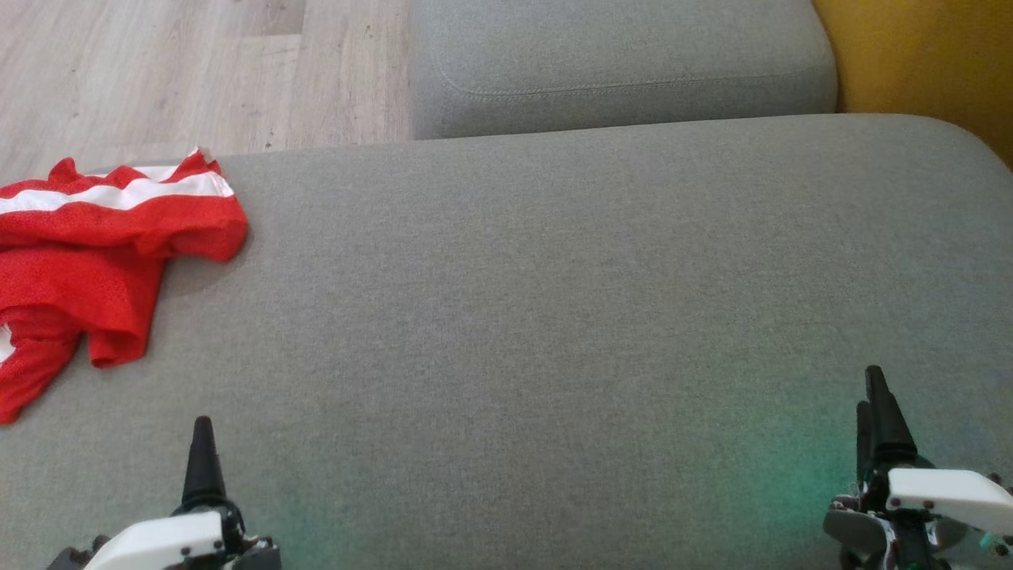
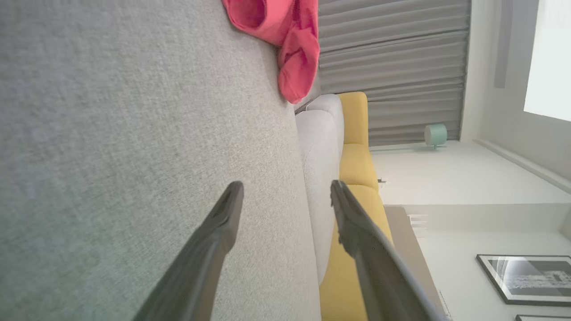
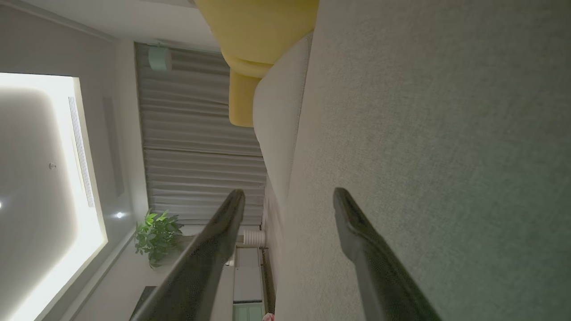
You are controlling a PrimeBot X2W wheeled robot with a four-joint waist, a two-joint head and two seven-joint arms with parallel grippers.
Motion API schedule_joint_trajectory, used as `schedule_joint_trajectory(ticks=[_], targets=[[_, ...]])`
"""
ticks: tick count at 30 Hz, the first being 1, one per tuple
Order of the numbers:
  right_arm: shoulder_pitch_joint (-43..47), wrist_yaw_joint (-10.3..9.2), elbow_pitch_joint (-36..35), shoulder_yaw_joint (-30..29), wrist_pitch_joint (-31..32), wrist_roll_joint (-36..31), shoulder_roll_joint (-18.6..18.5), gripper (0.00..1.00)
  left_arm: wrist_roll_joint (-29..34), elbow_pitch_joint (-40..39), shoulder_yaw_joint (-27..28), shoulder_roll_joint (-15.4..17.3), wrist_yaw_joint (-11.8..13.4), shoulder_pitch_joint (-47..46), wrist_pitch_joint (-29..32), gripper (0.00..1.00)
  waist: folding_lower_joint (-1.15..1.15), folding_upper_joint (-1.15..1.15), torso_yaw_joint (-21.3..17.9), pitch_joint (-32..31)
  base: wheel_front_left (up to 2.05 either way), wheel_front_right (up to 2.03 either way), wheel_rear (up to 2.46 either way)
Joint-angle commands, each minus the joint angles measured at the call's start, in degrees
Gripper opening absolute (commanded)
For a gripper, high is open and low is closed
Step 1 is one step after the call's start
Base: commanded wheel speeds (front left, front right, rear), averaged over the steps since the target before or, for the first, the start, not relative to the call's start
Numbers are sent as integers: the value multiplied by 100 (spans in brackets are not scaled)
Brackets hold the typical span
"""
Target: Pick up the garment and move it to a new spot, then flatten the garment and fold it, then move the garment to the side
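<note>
1. Left gripper (image 1: 203,463) sits at the lower left of the head view, one dark finger showing, tip over the grey sofa seat (image 1: 554,317). In the left wrist view its jaws are spread wide with nothing between them.
2. Right gripper (image 1: 872,396) sits at the lower right over the same seat. In the right wrist view its jaws are spread wide and empty.
3. Garment (image 1: 111,245) is red mesh with white stripes. It lies crumpled on the far-left part of the seat and runs off the left edge of the head view.
4. The garment's far edge lies at the seat's edge, next to the wood floor (image 1: 158,71).
5. The garment is ahead of the left gripper and to its left, not touching it. It is well apart from the right gripper.
6. A second grey cushion (image 1: 617,71) lies beyond the seat, with a yellow cushion (image 1: 926,63) in the top-right corner.
7. There is a faint green tint on the seat fabric near the right gripper.
8. The wrist views show a pleated grey curtain (image 2: 392,67), a potted plant (image 3: 156,234) and a framed picture (image 2: 526,276).
</note>
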Motion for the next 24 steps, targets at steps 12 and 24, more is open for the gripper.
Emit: schedule_joint_trajectory(ticks=[12, 24], targets=[[-80, 10, -535, 204, -266, -1293, -27, 100, 1281, -556, -159, 18, 173, 13, -265, 100, 0, 0, 6, -9, 0, 0, 0], [-31, 12, -767, 431, -469, -2594, -32, 100, 2591, -700, -278, 56, 201, 202, -467, 100, 0, 0, -11, -41, 0, 0, 0]])
